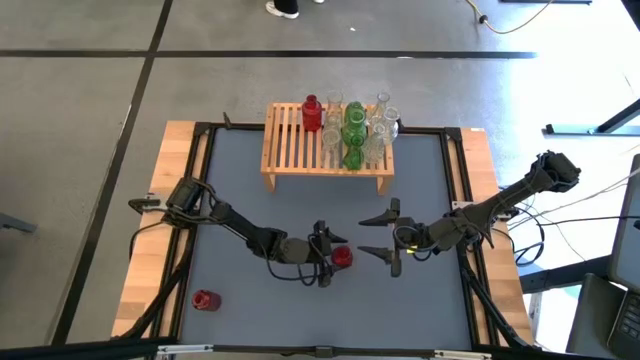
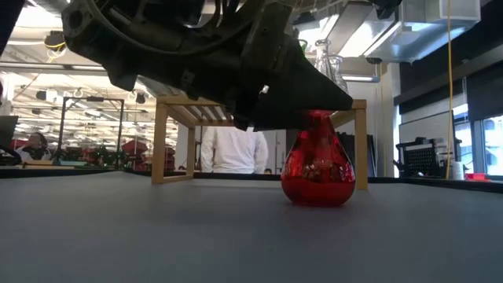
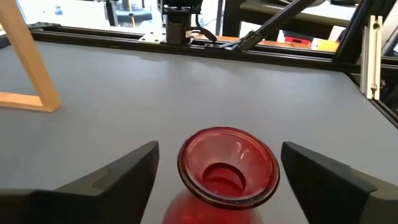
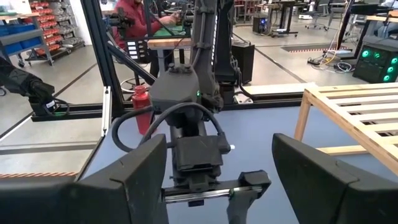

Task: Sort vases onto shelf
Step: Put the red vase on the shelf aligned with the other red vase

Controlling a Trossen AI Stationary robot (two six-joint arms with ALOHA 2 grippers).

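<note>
The left gripper (image 1: 335,258) stood with its fingers (image 3: 124,177) spread wide to either side of a red vase (image 3: 227,168), the vase's flared mouth sitting between the two tips with a clear gap on each side, so nothing was clamped. That red vase stood upright on the grey table (image 1: 250,190), and in the low view its round belly (image 2: 317,169) rested on the surface just below the dark gripper body. Facing it from the other side, a little beyond the vase, the right gripper (image 1: 392,233) hovered with its own fingers (image 4: 134,180) parted wide and empty. Farther out, behind the left arm and near the table's front edge, a second small red vase (image 1: 204,299) stood alone. Well beyond both grippers, at the far end of the table, was the wooden shelf (image 1: 290,150), its slatted top carrying a cluster of vases (image 1: 352,130) in red, green and clear glass, crowded toward the end nearer the right arm. Behind the shelf, in the low view, a person in a white shirt (image 2: 233,149) stood in the room.
</note>
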